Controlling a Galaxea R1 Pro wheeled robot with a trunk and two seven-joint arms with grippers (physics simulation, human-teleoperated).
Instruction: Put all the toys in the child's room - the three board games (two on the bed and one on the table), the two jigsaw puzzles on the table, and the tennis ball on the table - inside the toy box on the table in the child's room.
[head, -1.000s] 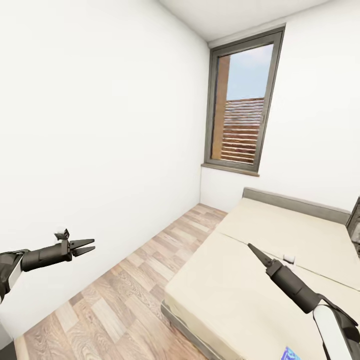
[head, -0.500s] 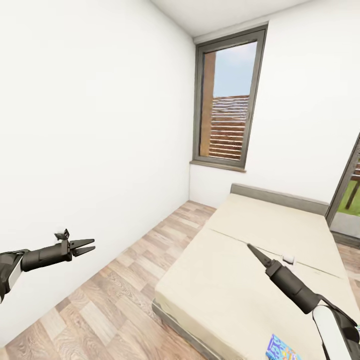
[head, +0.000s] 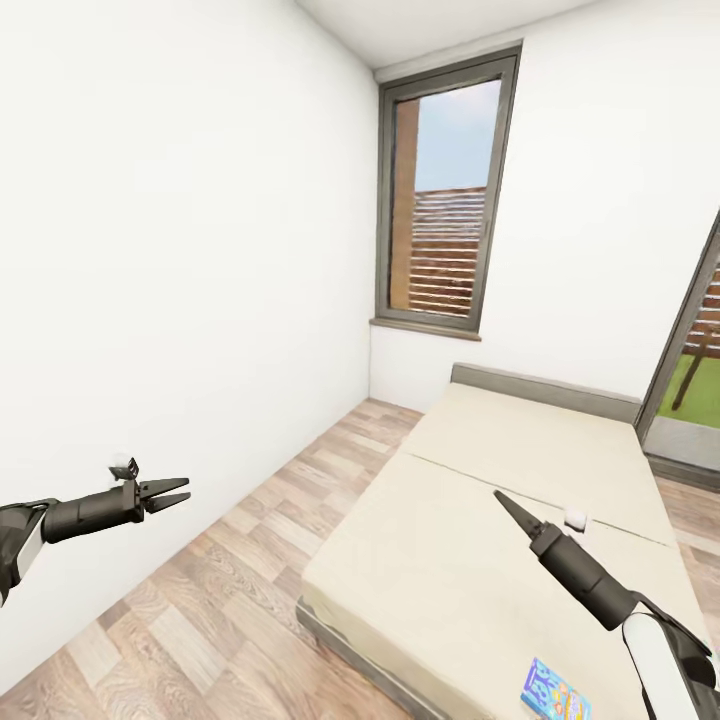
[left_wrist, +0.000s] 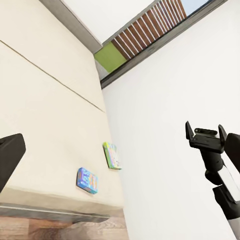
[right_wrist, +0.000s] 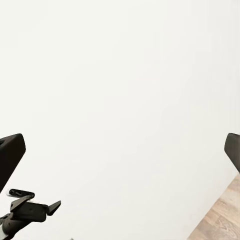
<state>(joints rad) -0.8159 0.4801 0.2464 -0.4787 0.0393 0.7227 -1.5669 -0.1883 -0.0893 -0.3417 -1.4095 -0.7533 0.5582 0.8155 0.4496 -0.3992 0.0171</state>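
Note:
The bed (head: 480, 560) with its beige mattress fills the lower right of the head view. A blue board game (head: 555, 692) lies near its front corner. The left wrist view has two board games on the bed (left_wrist: 40, 115), the blue one (left_wrist: 87, 180) and a green-edged one (left_wrist: 112, 156) beside it. My left gripper (head: 170, 493) hangs open over the floor, close to the white wall. Above the mattress, my right gripper (head: 505, 503) is open and holds nothing. The table, toy box, jigsaw puzzles and tennis ball are out of view.
A white wall (head: 150, 250) runs along the left. A strip of wood floor (head: 240, 600) lies between it and the bed. A tall window (head: 440, 200) stands at the far end, and a glass door (head: 690, 390) at the right edge.
The camera has turned right, so the window and bed sit further left in the picture. The glass door and more of the blue board game have come into view. Both arms hold their pose.

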